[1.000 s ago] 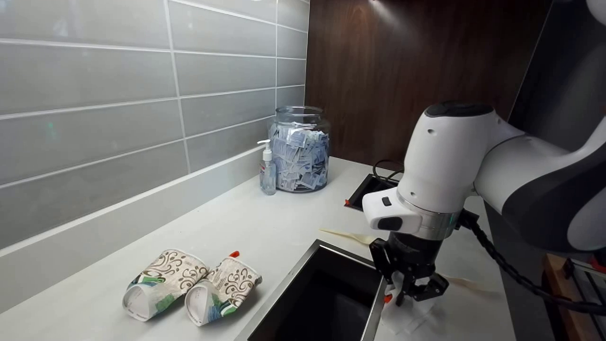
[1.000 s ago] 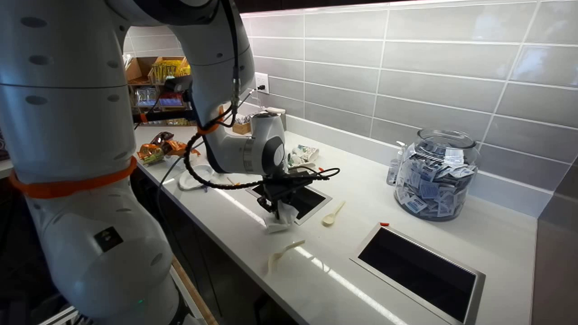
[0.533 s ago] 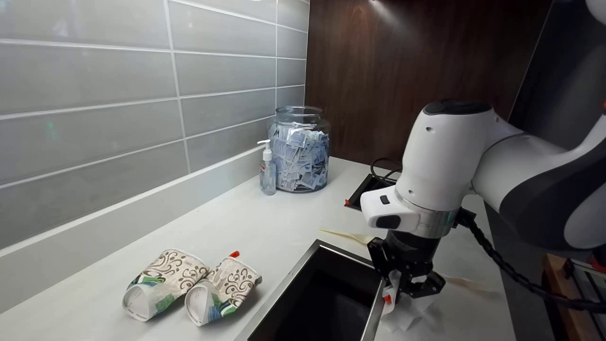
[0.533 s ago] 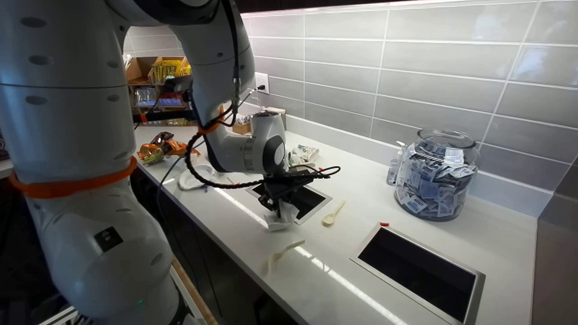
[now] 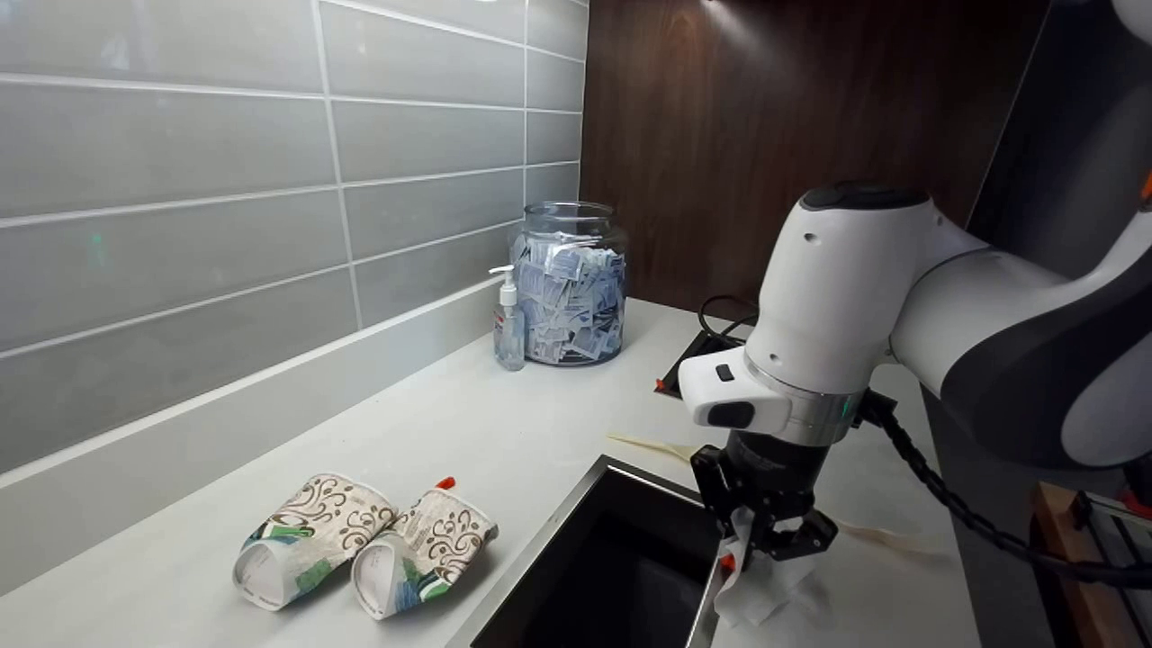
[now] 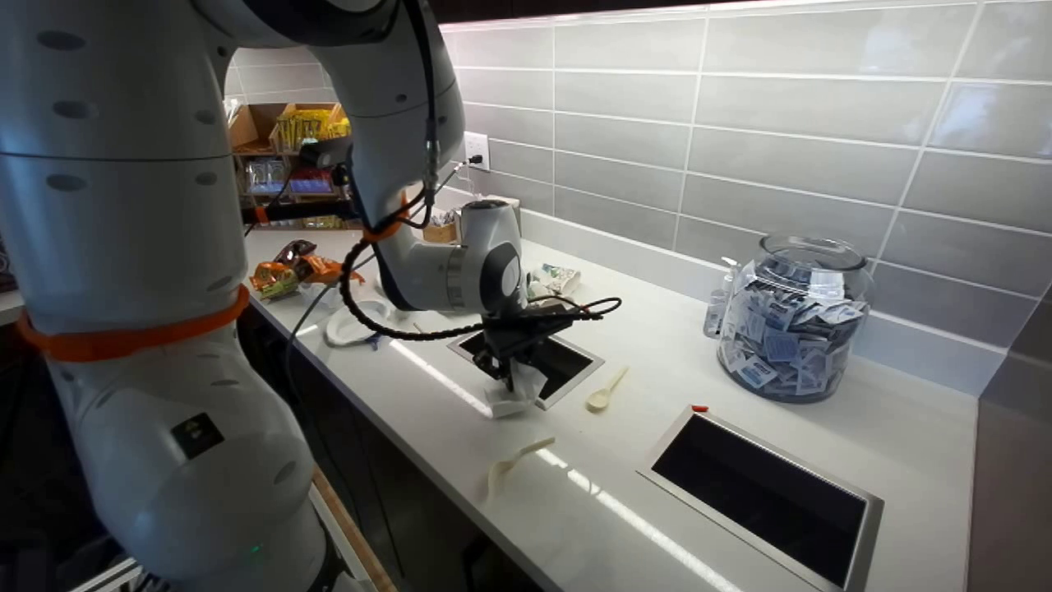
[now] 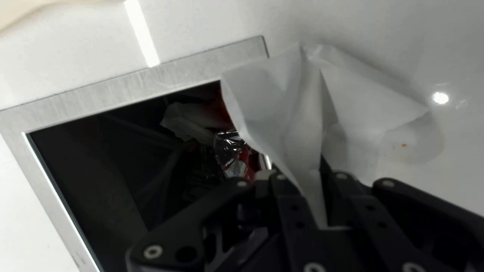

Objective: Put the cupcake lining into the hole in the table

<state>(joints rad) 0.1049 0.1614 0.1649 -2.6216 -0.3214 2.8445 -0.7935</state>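
Observation:
A thin, crumpled white paper that looks like the cupcake lining (image 7: 287,113) is pinched upright between my fingers. It also shows in both exterior views (image 5: 760,594) (image 6: 511,400). My gripper (image 7: 302,170) is shut on it, just above the counter beside the hole (image 7: 113,92). One side of the paper hangs over the hole's corner; the rest lies over the counter. The metal-rimmed hole (image 5: 533,553) is dark, with red and clear wrappers inside. A small red-orange piece (image 5: 727,562) shows at the fingertips; how it is held is unclear. Another red-orange piece (image 5: 446,483) lies behind the cups.
Two patterned cups (image 5: 315,531) lie on the counter. Cream spoons lie nearby, one (image 6: 604,396) beside the hole and one (image 6: 505,469) near the front edge. A second hole (image 6: 871,526), a big jar (image 6: 797,345) and a soap bottle (image 5: 509,337) stand further along.
My gripper has shifted slightly toward the hole and up a little, carrying the white paper and the red-orange piece beside it. Other things have not moved.

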